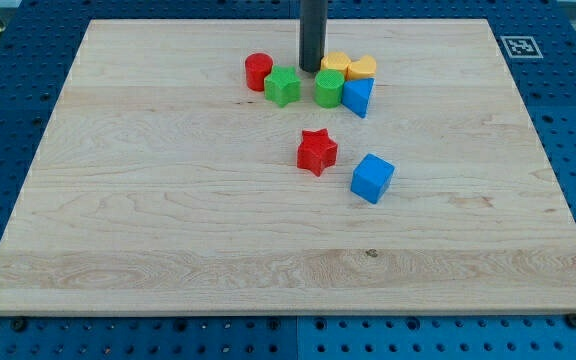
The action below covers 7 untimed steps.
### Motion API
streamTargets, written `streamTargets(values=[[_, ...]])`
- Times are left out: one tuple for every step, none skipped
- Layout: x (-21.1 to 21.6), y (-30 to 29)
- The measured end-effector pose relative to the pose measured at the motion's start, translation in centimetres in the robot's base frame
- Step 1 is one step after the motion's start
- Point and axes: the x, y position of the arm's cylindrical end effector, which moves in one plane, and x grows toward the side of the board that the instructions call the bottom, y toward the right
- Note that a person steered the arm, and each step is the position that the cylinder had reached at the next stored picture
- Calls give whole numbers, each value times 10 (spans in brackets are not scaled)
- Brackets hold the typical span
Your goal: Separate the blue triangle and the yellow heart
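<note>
The blue triangle [358, 97] lies near the view's top centre, touching the yellow heart [362, 68] just above it. My tip [312, 69] is the lower end of the dark rod. It stands left of a yellow block [335, 63] and between the green blocks, a short way left of the heart. The tip touches neither the triangle nor the heart.
A red cylinder [259, 70] and a green block [282, 86] lie left of the tip. A second green block [329, 88] sits beside the triangle. A red star [316, 151] and a blue cube [372, 178] lie lower down. The wooden board [118, 200] rests on a blue pegboard.
</note>
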Motion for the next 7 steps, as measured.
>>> streamTargets(values=[[18,16],[24,21],[6,-1],[-26,-7],[-67,14],[-80,88],[-63,174]])
